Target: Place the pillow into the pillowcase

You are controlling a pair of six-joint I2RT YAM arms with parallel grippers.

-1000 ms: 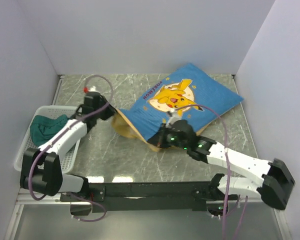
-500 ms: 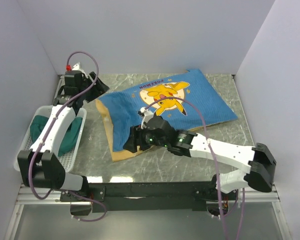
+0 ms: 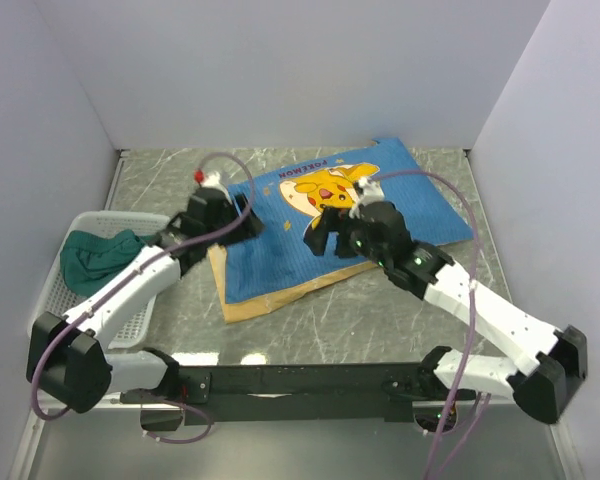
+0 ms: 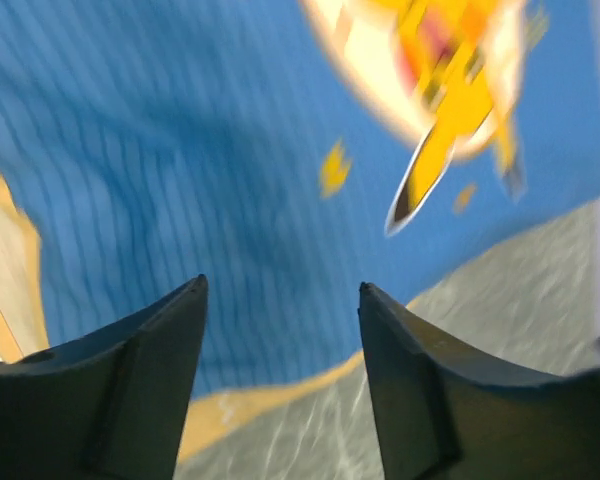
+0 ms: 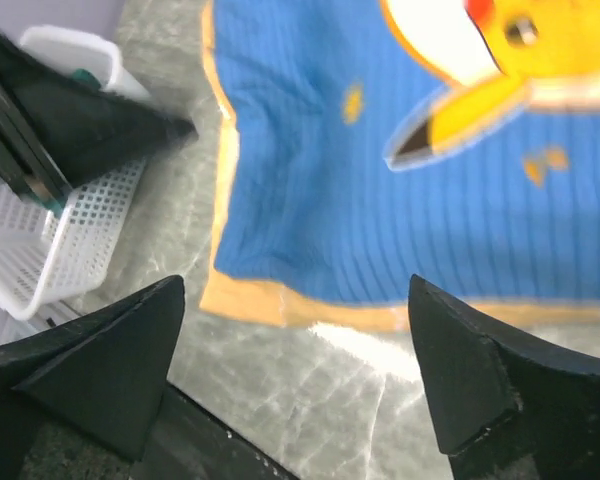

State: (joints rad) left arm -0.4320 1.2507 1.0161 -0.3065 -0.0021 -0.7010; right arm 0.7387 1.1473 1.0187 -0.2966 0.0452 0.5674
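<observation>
Lying on the grey-green marbled table (image 3: 380,315), the large fabric pillowcase (image 3: 280,255) is spread blue face up, its yellow cartoon print and lettering toward the far side and its long side running from near left to far right. A mustard-yellow band (image 3: 245,305) of its other face shows along the near-left edge. Whether the pillow is inside it cannot be told from these views.

The left tool (image 4: 280,290) hovers over the left part of the pillowcase, its two dark fingers (image 4: 130,380) apart with blue cloth, the mustard-yellow edge and some grey table showing between them; it grips nothing. The right tool (image 5: 295,285) hangs above the middle of the pillowcase, near the cartoon print, its fingers (image 5: 100,350) spread wide and clear of the fabric, nothing clamped.

At the left side of the table stands a white plastic mesh basket (image 3: 50,290), well apart from the right tool and just beside the left arm. A crumpled dark teal-green cloth (image 3: 95,255) lies in it.
</observation>
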